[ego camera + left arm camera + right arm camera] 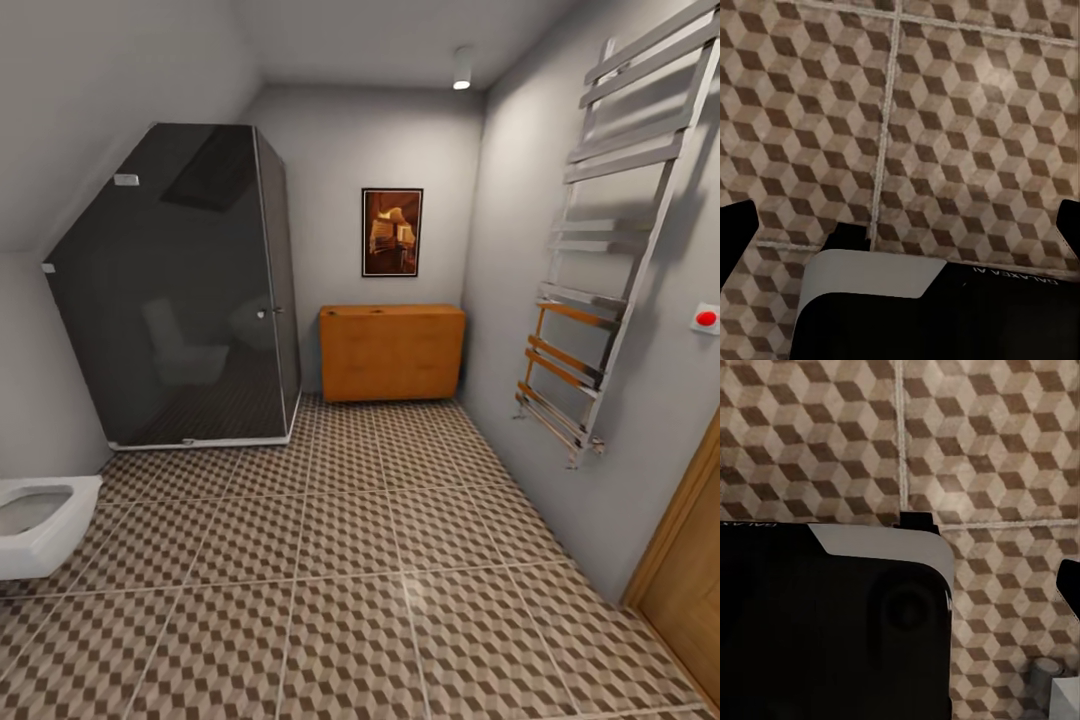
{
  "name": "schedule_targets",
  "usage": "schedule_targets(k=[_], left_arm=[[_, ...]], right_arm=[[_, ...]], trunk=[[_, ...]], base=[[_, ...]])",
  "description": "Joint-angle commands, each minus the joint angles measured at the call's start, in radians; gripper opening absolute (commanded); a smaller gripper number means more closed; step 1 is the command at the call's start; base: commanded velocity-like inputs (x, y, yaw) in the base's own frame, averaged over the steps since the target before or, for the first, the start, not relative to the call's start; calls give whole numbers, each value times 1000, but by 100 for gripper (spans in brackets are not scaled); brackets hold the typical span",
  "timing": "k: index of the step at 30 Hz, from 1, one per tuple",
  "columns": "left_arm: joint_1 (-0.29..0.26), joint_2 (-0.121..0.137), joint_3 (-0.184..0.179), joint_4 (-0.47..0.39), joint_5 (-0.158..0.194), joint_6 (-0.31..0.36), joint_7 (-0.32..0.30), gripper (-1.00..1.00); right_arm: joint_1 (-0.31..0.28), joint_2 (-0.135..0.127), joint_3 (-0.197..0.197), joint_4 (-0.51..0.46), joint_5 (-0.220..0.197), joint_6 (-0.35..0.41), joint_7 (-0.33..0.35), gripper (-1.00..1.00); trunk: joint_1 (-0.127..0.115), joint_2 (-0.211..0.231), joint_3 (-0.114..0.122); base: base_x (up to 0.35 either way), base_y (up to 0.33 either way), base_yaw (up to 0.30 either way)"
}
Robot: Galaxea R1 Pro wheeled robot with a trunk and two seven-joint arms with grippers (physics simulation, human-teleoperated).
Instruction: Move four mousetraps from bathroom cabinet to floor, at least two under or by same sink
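Cube-patterned tile bathroom floor (350, 600), smoked-glass shower (180, 290), orange wood cabinet (392, 352).

You had the bathroom floor (340, 560) ahead: cube-pattern tiles in brown, beige and white, pale grout lines. A dark glass shower enclosure (180, 290) stood on it far left, and an orange wooden cabinet (392, 352) sat at the far wall. Below both wrist cameras the same tiles (967, 120) showed.

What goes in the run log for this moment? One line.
phase: in transit | ahead: orange cabinet, closed | floor: tiled | mousetraps: likely atop cabinet | left of cabinet: shower | grippers: unclear
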Motion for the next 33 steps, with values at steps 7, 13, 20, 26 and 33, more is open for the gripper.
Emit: schedule_targets(k=[7, 13, 20, 26, 33], left_arm=[[-1, 0, 7, 1, -10, -3, 4, 100], [-1, 0, 7, 1, -10, -3, 4, 100], [-1, 0, 7, 1, -10, -3, 4, 100], [-1, 0, 7, 1, -10, -3, 4, 100], [-1, 0, 7, 1, -10, -3, 4, 100]], right_arm=[[-1, 1, 1, 3, 0, -6, 2, 100], [-1, -3, 1, 3, 0, -6, 1, 100], [-1, -4, 1, 3, 0, -7, 1, 100], [-2, -1, 1, 3, 0, -8, 1, 100], [-2, 0, 1, 3, 0, -7, 1, 100]], trunk=[[1, -1, -1], [1, -1, -1], [1, -1, -1], [1, -1, -1], [1, -1, -1]], base=[[322, 0, 0], [322, 0, 0], [322, 0, -4], [322, 0, -106], [322, 0, -161]])
